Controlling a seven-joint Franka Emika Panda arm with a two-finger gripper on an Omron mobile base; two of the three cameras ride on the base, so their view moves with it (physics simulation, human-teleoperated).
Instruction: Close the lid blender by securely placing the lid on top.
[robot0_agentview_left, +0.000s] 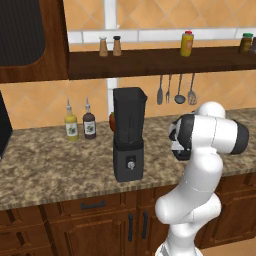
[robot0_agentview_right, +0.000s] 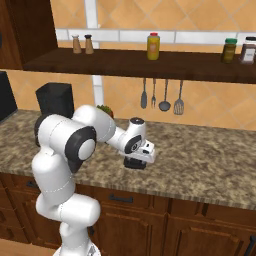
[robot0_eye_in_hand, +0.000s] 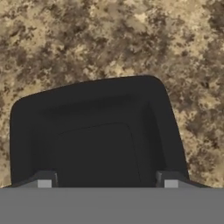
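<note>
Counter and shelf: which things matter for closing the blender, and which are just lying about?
Job:
- blender, jar top open
- lid, on the counter under the pincer

Lying about:
- two sauce bottles
- shakers and jars on the shelf
- hanging utensils

The tabletop (robot0_agentview_left: 45, 170) has lots of bare room in front of and beside the blender (robot0_agentview_left: 128, 134). Two small bottles (robot0_agentview_left: 80, 122) stand near the wall, left of the blender. A long shelf (robot0_agentview_left: 160, 61) hangs above the blender's open top, with some free air between them. Spoons and tools (robot0_agentview_left: 175, 90) hang on the wall to the right. The lid (robot0_eye_in_hand: 94, 133) lies flat on bare tabletop right under the claw (robot0_eye_in_hand: 105, 183).
</note>
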